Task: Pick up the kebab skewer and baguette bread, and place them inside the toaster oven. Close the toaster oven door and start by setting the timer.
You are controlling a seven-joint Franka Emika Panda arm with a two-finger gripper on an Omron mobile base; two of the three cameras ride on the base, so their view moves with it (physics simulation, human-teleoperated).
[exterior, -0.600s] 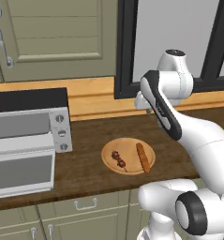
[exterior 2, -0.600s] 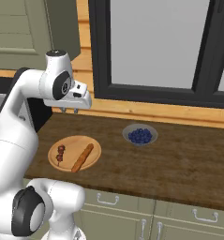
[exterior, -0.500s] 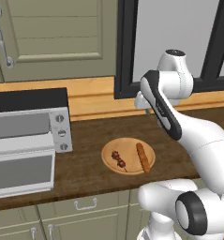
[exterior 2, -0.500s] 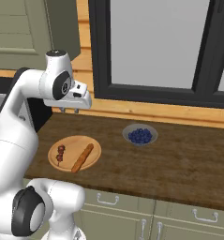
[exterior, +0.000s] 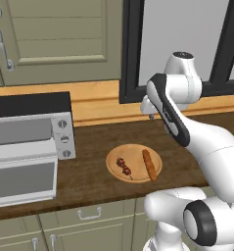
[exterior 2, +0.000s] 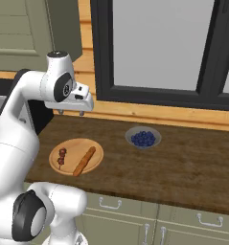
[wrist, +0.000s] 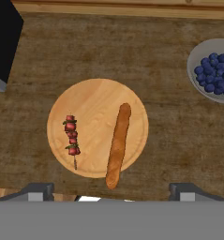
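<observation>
Wooden round plate (wrist: pixel 97 108) holds skewer (wrist: pixel 71 138) and baguette (wrist: pixel 118 146) untouched; nothing moved, my gripper (exterior 2: pixel 72 112) wide open, empty

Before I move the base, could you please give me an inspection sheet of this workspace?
Surface: dark brown wooden counter.
Job's things: short red-brown kebab skewer and slim orange-brown baguette lie side by side, apart, on a round wooden plate; boxy silver toaster oven with its door let down.
Clutter: grey bowl of blueberries.
Grippers: pincer open, holding nothing, high above the counter.
Cables: nothing seen.
Surroundings: dark-framed window, green cabinets.
</observation>
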